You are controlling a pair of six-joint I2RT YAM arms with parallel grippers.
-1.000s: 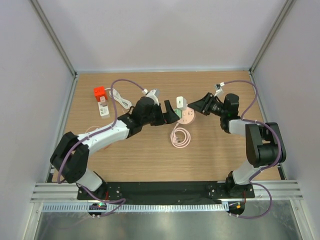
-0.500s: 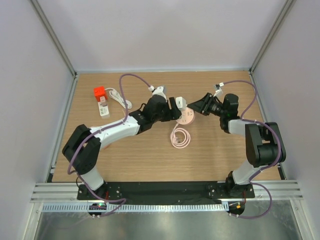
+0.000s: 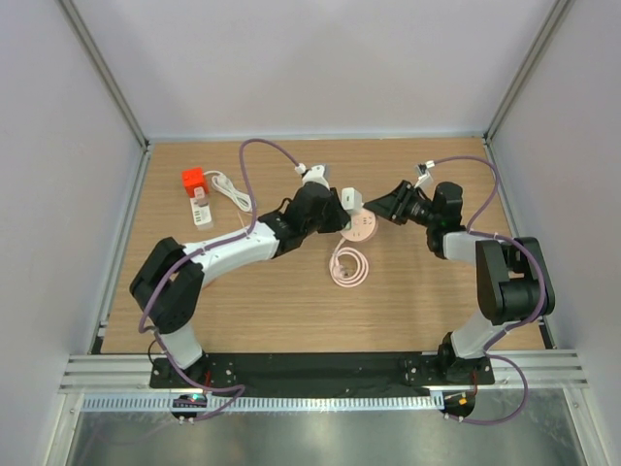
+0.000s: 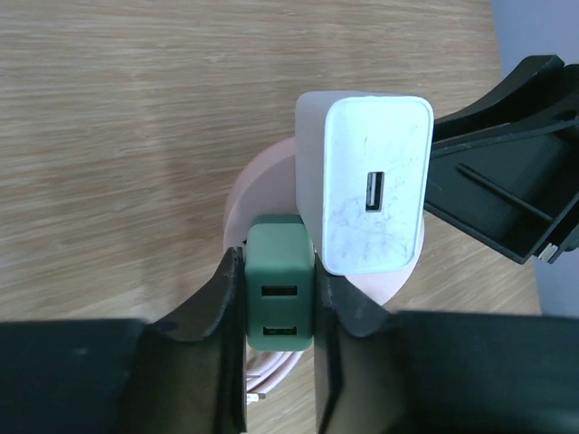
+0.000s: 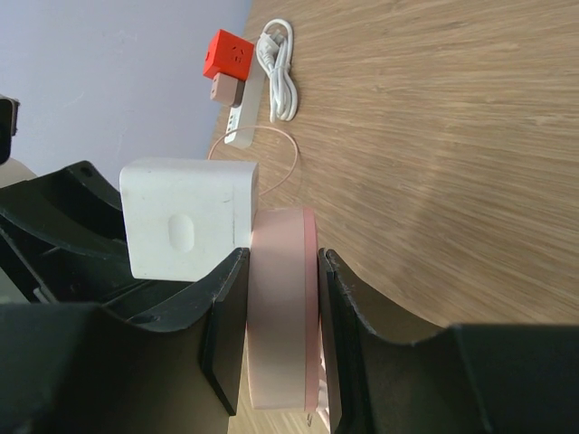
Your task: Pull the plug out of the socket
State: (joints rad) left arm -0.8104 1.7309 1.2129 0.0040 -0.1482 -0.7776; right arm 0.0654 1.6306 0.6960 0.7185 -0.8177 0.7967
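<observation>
A round pink socket [image 3: 365, 231] is held up over mid-table with a white plug [image 3: 352, 199] and a green plug [image 4: 279, 294] stuck in it. In the left wrist view my left gripper [image 4: 279, 300] is shut on the green plug, one finger pressed to each side, with the white plug [image 4: 373, 185] just beyond it. From the opposite side, my right gripper [image 5: 282, 262] is shut on the rim of the pink socket [image 5: 280, 316], beside the white plug [image 5: 185, 217]. From above, the left gripper [image 3: 340, 221] hides the green plug.
The socket's pink cable [image 3: 349, 265] lies coiled just in front of it. At the far left sit a red cube adapter [image 3: 193, 180], a white power strip [image 3: 201, 212] and a coiled white cable [image 3: 230, 189]. Walls enclose the table on three sides.
My left arm has moved right to the socket and its jaws have closed from wide open onto the green plug. The right arm has stayed put, holding the socket.
</observation>
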